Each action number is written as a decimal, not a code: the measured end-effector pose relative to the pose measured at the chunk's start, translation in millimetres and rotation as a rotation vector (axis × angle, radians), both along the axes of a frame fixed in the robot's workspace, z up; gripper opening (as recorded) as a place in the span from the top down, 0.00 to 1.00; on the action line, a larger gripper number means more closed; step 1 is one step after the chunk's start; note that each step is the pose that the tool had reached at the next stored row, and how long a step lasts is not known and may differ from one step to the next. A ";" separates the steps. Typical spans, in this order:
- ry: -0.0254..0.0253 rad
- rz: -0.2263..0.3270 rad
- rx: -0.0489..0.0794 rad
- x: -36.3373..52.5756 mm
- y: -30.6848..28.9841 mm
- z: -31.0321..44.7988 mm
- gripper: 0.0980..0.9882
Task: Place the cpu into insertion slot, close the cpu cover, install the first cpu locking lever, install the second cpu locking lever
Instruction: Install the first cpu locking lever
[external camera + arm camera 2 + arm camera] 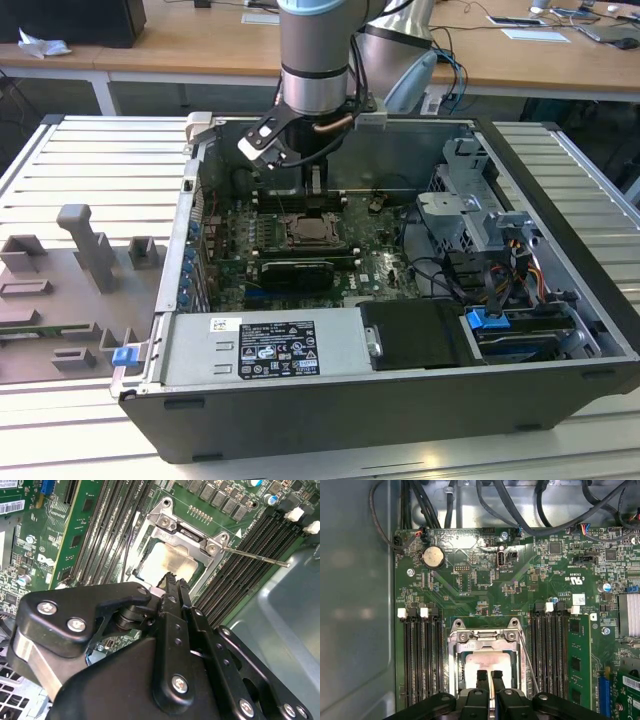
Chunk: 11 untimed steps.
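Observation:
The insertion slot (308,232) sits in the green board inside the open computer case. In both wrist views the silvery cpu cover (485,639) (192,532) lies over it, and the cpu's pale face (485,659) (167,562) shows through the window. My gripper (490,677) (172,582) (312,188) hangs just above the cpu, fingers nearly shut, apparently with something thin between them. A thin wire locking lever (255,558) (529,662) juts out beside the socket, apparently unlatched.
Long black memory slots (422,655) (550,650) flank the socket on both sides. A black card (295,272) lies in front of the socket, a power supply (265,345) nearer still, a drive cage (470,215) and cables at the exterior view's right. Grey fixtures (80,270) stand outside the case.

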<state>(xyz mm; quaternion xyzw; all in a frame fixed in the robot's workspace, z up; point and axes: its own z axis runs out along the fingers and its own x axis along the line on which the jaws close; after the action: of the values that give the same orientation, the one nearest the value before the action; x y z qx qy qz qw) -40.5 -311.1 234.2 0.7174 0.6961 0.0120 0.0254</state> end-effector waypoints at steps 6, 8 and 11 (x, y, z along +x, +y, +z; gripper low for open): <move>0.0000 0.000 0.000 0.0 0.0 1.9 0.92; 0.0000 0.000 0.000 0.0 0.0 3.6 0.92; -0.0001 0.000 0.000 0.0 0.0 6.2 0.92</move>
<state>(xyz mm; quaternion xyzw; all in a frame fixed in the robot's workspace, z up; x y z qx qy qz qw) -40.5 -311.1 240.4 0.7175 0.6960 0.0119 0.0256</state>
